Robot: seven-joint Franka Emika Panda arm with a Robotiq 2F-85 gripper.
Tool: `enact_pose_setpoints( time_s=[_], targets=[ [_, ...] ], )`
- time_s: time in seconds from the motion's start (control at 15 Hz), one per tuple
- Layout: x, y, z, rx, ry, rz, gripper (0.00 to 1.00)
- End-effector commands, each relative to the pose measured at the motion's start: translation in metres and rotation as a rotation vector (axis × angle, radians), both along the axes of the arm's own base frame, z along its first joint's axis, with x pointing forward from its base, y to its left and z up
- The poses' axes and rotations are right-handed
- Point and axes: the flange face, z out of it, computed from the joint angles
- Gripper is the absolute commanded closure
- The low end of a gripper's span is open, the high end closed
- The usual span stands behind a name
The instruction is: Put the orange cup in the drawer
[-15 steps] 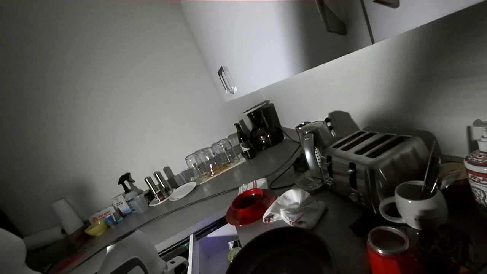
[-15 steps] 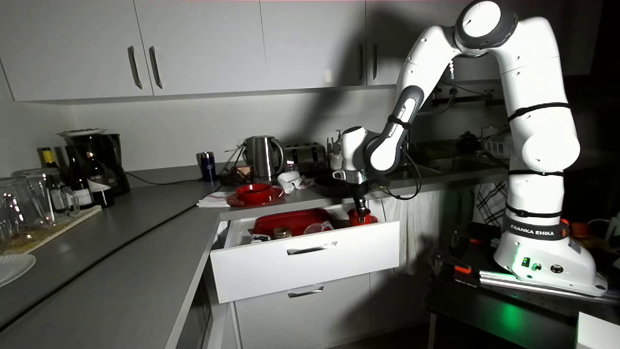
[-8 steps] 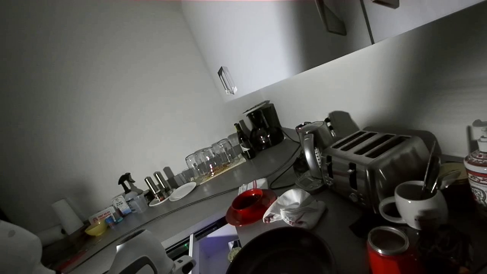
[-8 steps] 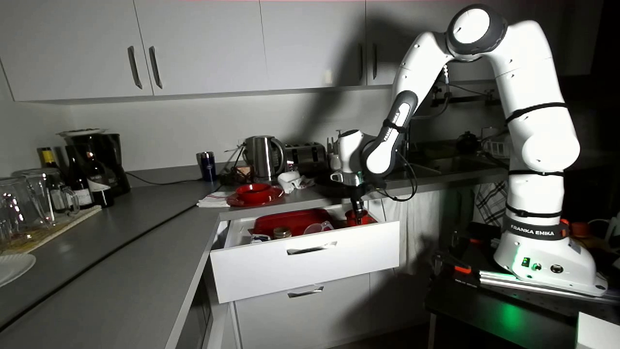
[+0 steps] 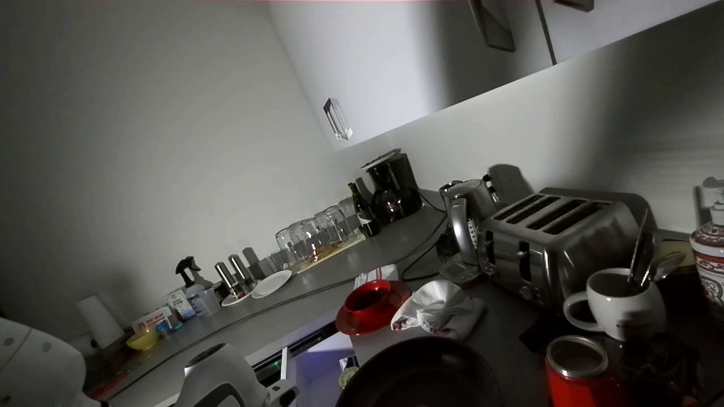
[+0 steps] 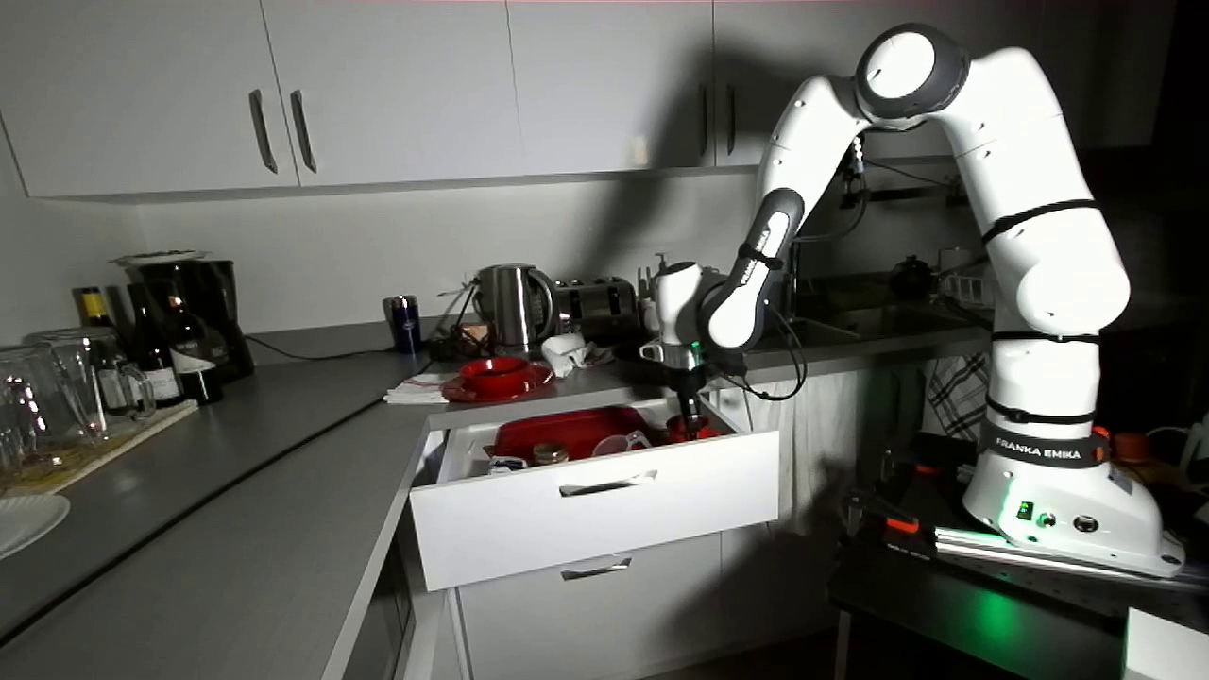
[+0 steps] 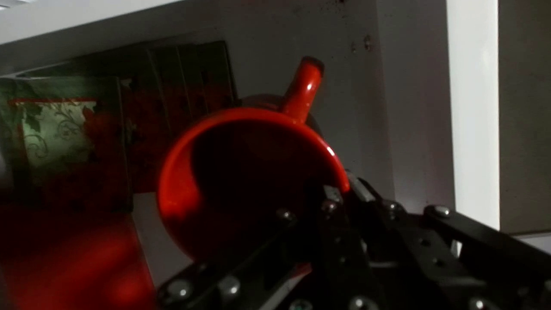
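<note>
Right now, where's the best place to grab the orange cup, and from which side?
I'd pinch the rim from above, as the fingers do: one inside, one outside. The rim looks thin, and the cup opens toward them. The handle juts sideways, and in an exterior view the drawer front stands before the cup, so side access looks tighter.

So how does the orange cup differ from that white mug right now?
The orange cup is pinched at the rim by the gripper; the white mug stands unheld. The cup is at the open drawer, the mug on the counter by the toaster. Utensils stick out of the mug; none rise from the cup. Both have a handle.
</note>
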Motion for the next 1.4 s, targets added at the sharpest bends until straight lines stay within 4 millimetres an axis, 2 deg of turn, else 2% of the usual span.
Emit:
enact_pose_setpoints(
  time_s=[0.0,0.87,1.0,1.33],
  targets=[
    [0.0063,0.0033,-0.0046,0.005,-0.012,0.013,0.93],
    [0.0121,0.0039,-0.0109,0.008,-0.014,0.006,0.92],
    [0.0128,0.0038,-0.0113,0.008,-0.015,0.004,0.67],
    [0.0151,0.0039,-0.0092,0.008,-0.021,0.000,0.33]
  ],
)
